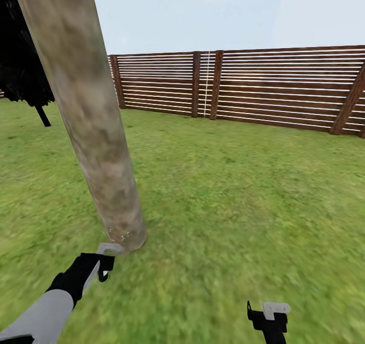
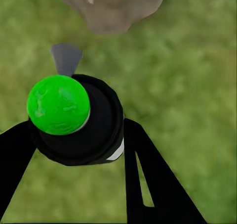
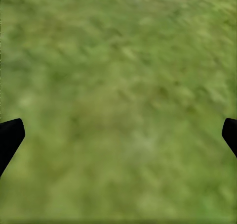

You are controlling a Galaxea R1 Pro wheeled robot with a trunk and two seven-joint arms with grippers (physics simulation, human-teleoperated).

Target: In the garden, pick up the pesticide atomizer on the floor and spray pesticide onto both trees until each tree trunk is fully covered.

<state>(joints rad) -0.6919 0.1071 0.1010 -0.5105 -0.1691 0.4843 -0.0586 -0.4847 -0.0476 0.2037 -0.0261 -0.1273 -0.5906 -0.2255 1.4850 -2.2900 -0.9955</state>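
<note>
Spraying is under way at the foot of the tree trunk [image 1: 83,106], judging by the few pale specks of pesticide [image 1: 119,234] dotted just above its base. The left gripper [image 2: 79,150] is clamped round the black body of the pesticide atomizer [image 2: 74,117], whose green cap [image 2: 58,104] faces the wrist camera and whose grey nozzle [image 2: 65,57] points straight ahead of the fingers at the trunk's base [image 2: 113,6].

From the head view, the nozzle tip [image 1: 109,248] sits just short of the bark, almost touching, with the trunk directly beyond it and rising away from the tool as a long, slightly leaning column. That is the relation the next move depends on: the trunk's long axis runs upward from the nozzle, so covering it likely calls for sweeping the spray up along that line, since only the lowest band shows any specks.

The right gripper [image 1: 268,314] hangs well to the side over bare grass [image 3: 118,105], its fingers [image 3: 10,135] spread wide with nothing between them. It is the nearer arm. A brown slat fence [image 1: 284,88] lies far beyond both tools.
</note>
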